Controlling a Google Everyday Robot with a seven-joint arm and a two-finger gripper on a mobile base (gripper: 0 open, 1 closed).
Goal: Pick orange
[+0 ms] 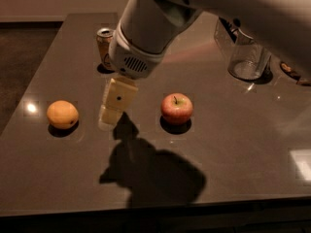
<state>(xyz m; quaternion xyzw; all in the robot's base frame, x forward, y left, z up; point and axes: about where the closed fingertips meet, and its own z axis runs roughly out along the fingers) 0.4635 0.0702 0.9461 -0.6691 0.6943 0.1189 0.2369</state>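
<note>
The orange (62, 114) is a round yellow-orange fruit lying at the left of the dark table (233, 169). My gripper (111, 115) hangs from the large white arm in the middle of the view. It points down over the table, a short way to the right of the orange and apart from it. A red apple (177, 108) with a stem lies to the right of the gripper. The gripper holds nothing that I can see.
A drink can (105, 46) stands at the back, partly behind the arm. A clear glass pitcher (246, 56) stands at the back right. Small brown items (287, 68) lie at the far right edge. The arm's shadow falls on the table's front middle.
</note>
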